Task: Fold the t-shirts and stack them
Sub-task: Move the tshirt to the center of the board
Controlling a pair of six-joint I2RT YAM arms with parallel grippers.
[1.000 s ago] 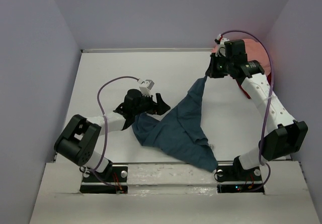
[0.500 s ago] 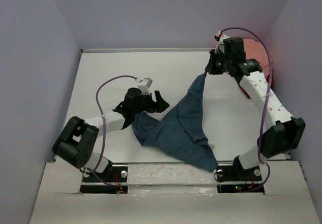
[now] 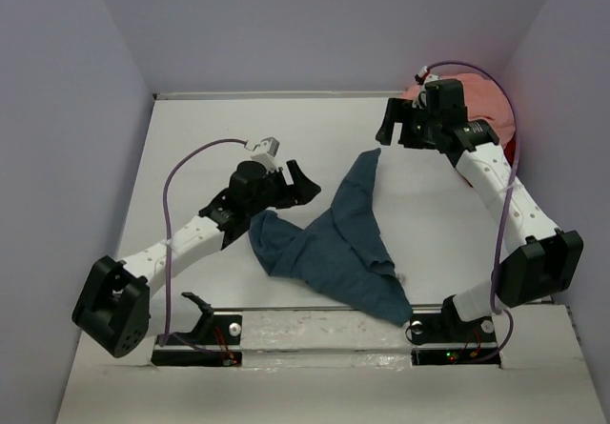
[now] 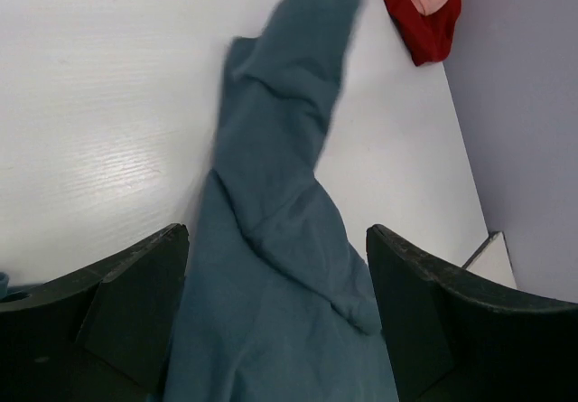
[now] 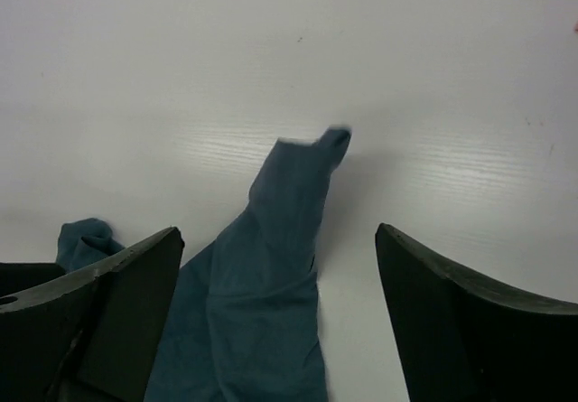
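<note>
A dark teal-blue t-shirt lies crumpled on the white table, with one long corner reaching towards the back right. My left gripper hovers open at its left side. In the left wrist view the cloth lies below the wide-apart fingers and nothing is pinched. My right gripper is open just beyond the corner's tip and holds nothing. The shirt shows between its fingers, its corner still falling. A salmon pink t-shirt lies heaped on a red one in the back right corner.
Purple-grey walls close in the table on the left, back and right. The right arm's forearm passes close in front of the pink and red heap. Both arm bases are bolted at the near edge.
My right gripper has opened and let go of the teal shirt's corner, which is still falling towards the table. The left arm has lifted its gripper higher.
</note>
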